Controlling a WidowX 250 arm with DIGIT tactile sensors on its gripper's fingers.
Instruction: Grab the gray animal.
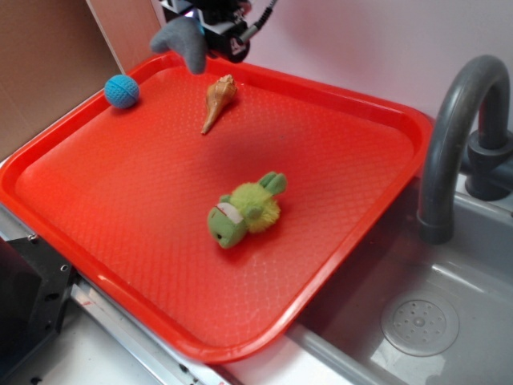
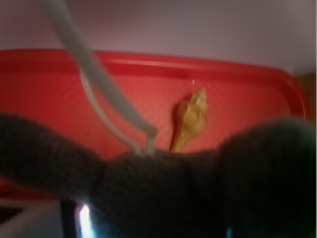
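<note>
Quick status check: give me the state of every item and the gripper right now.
gray animal: held in the gripper, lifted off the tray
gripper: shut on the gray animal
shell: lying on the red tray
green plush: lying on its side on the tray
blue ball: resting at the tray's far corner

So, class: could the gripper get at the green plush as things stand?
Probably not at once: the gripper is shut on the gray animal, lifted over the tray's far edge. The green plush lies uncovered mid-tray, nothing beside it.
</note>
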